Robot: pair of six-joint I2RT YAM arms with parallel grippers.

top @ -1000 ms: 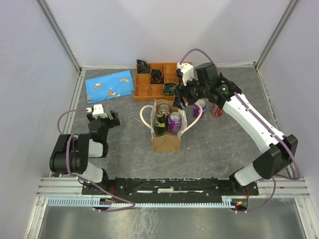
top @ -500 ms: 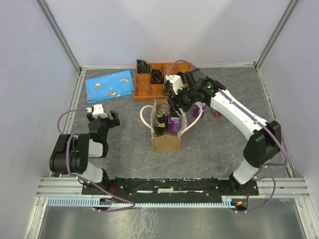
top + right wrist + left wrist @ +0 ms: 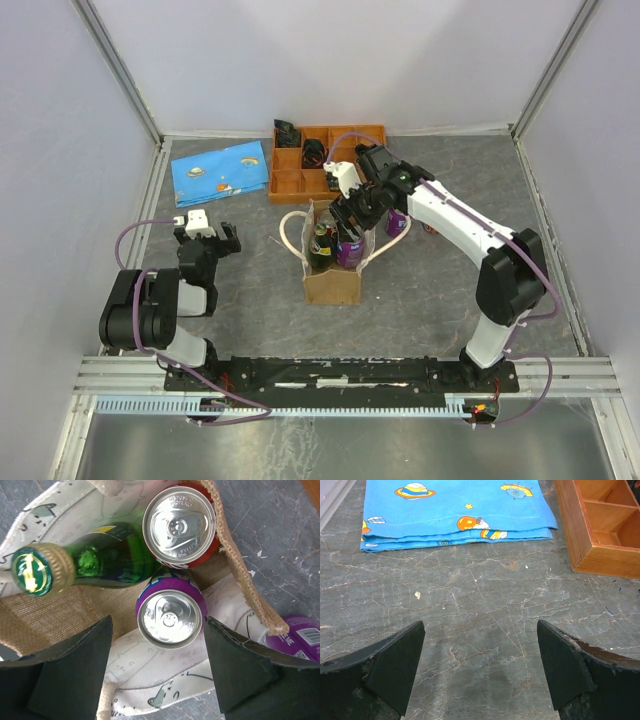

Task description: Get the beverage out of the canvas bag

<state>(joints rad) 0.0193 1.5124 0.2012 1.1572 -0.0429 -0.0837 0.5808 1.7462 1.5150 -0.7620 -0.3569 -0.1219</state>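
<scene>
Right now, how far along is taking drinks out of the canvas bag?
Done: a loose purple can sits on the table beside the canvas bag. In hand: the open right gripper hangs over the purple can inside. Left: that can, a red can and a green bottle are in the bag, none gripped.

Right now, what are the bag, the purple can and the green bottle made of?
The canvas bag looks like coarse woven cloth: its threads criss-cross. The purple can looks like shiny metal, with a silvery pull-tab top. The green bottle seems to be glossy glass, maybe plastic; light glints on it.
</scene>
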